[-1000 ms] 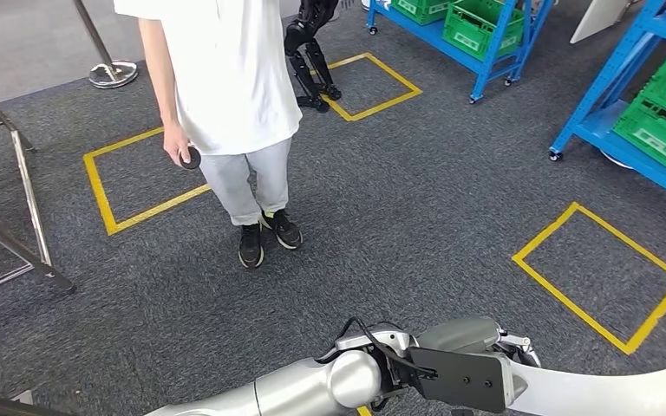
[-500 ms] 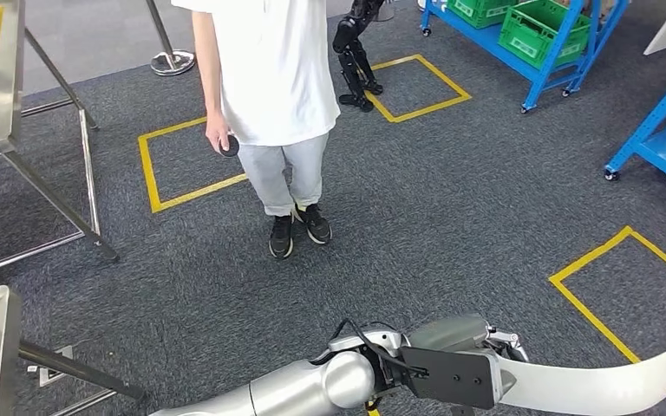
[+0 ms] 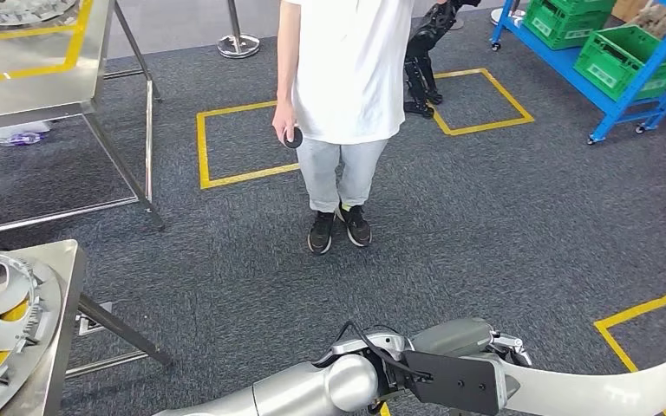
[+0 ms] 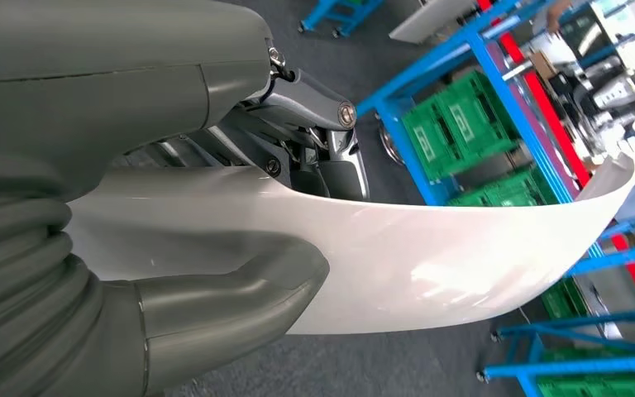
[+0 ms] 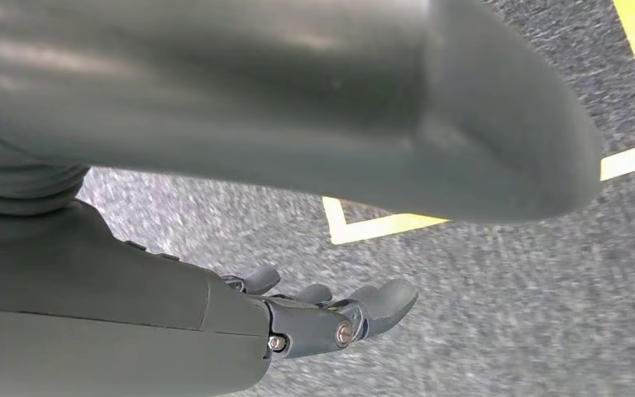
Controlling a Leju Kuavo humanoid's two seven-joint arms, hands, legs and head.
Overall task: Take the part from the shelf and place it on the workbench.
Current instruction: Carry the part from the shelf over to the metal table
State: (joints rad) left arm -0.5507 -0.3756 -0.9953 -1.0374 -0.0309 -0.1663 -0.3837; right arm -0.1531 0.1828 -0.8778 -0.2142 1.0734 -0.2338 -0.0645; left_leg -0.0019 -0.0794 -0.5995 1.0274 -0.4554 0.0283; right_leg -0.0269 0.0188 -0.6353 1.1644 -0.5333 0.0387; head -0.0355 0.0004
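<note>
We carry the white curved part (image 3: 598,390) in our left hand (image 3: 473,364), low in the frame's bottom right.

In our left wrist view the thumb (image 4: 240,294) presses on the part's (image 4: 430,256) near face and dark fingers (image 4: 314,124) wrap behind it. Our right hand (image 5: 331,318) hangs above grey carpet (image 5: 496,314), fingers loosely apart, holding nothing. A person (image 3: 347,78) in a white shirt stands top centre; we see a steel workbench (image 3: 48,286) with a wheel cover (image 3: 4,325) at lower left, and blue shelving (image 3: 607,78) with green crates (image 3: 629,56) at upper right.
</note>
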